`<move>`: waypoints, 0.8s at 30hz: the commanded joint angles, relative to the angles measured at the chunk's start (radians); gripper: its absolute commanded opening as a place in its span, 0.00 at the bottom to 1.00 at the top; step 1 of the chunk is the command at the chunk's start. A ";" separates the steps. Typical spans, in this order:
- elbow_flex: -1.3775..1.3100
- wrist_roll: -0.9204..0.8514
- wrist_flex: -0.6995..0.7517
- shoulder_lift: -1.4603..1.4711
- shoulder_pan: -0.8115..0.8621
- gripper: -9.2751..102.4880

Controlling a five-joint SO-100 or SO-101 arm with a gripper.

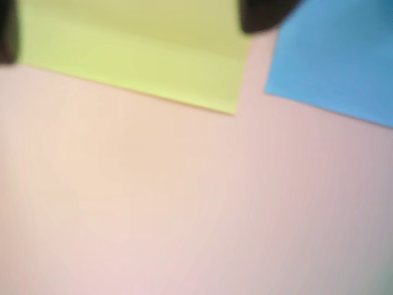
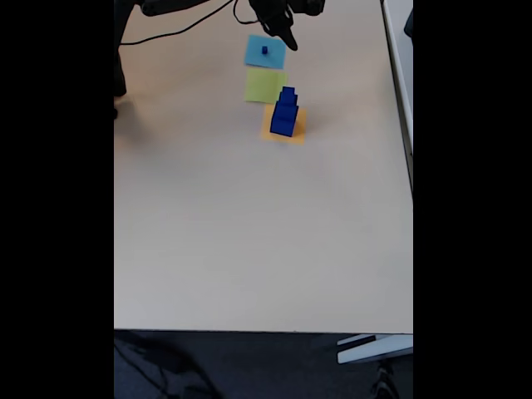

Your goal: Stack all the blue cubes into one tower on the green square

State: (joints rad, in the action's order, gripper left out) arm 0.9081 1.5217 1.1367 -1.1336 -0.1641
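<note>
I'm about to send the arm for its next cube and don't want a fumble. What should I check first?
1. Green square bare, ready to receive a cube: ok.
2. Hand empty, with fingers apart in the wrist view: ok.
3. Small blue cube sits alone on the light-blue square, free to grasp: ok.
4. Stack of blue cubes on the target: not ok, it stands on the orange square.
5. Number of cubes in that stack: cannot tell, too small.
6. Wrist view sharp enough to guide a grasp: not ok, blurred.
</note>
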 commanded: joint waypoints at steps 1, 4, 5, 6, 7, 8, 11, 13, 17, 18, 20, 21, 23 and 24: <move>-0.064 -0.020 0.040 -0.115 0.051 0.29; -0.060 -0.052 0.064 -0.133 0.095 0.30; -0.063 -0.058 0.077 -0.138 0.107 0.30; -0.067 -0.063 0.089 -0.141 0.120 0.32; -0.069 -0.074 0.097 -0.143 0.130 0.35; -0.069 -0.084 0.103 -0.146 0.143 0.36; -0.078 -0.118 0.117 -0.150 0.172 0.36; -0.087 -0.135 0.126 -0.150 0.186 0.38; -0.092 -0.137 0.140 -0.150 0.207 0.39; -0.092 -0.133 0.141 -0.150 0.209 0.39; -0.083 -0.127 0.143 -0.150 0.216 0.39; -0.075 -0.126 0.143 -0.150 0.219 0.39; -0.054 -0.120 0.143 -0.155 0.229 0.39; -0.038 -0.117 0.143 -0.161 0.232 0.39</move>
State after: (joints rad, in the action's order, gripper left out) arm 0.8790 1.3898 1.2778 -1.1796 0.0552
